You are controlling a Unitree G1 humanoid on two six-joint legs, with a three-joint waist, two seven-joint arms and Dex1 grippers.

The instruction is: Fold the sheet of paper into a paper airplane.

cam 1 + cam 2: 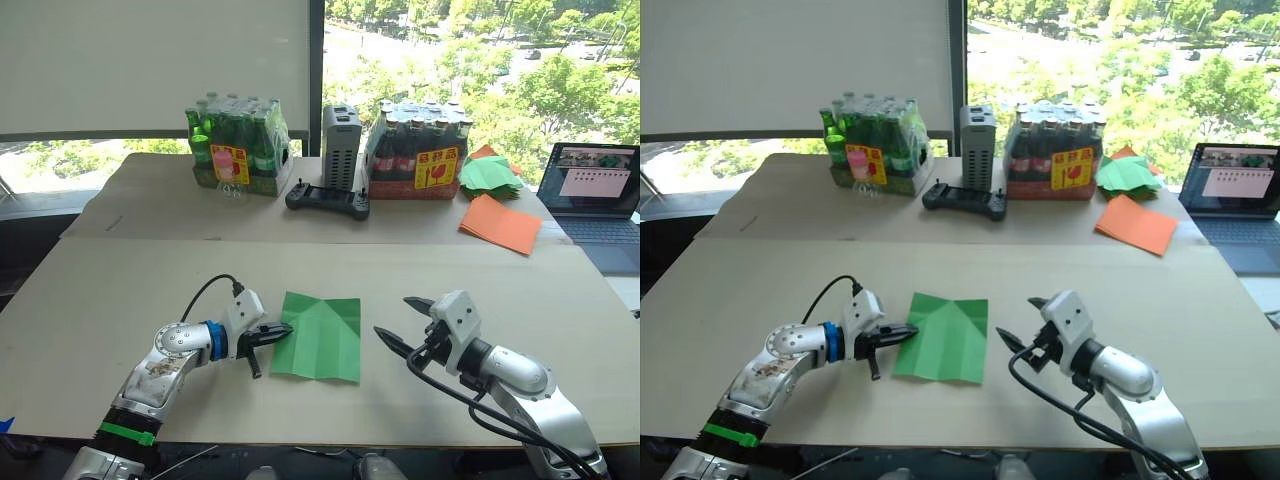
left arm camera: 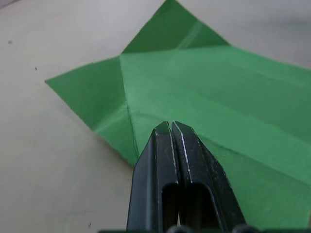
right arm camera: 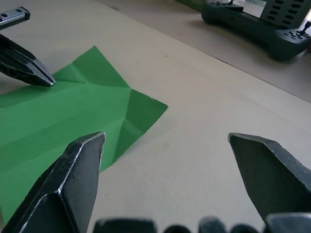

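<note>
Clearly the sheet of paper [image 1: 318,336] is lying thin and limp; the left gripper [image 1: 281,331], fingers clenched together, is pressing its left edge, while the right gripper [image 1: 402,322] is waiting released beside.

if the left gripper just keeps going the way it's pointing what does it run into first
Most likely the sheet of paper. The left gripper, fingers shut, points across the table with its tips at the sheet's near edge, so it would slide onto or push the green paper, though its height above it is unclear.

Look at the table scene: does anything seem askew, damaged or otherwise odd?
Nothing stands out as damaged or spilled. The bright green creased sheet of paper lies flat on the table, slightly askew to its edge. The left gripper, shut, rests at the paper's edge; the right gripper is open beside it.
</note>
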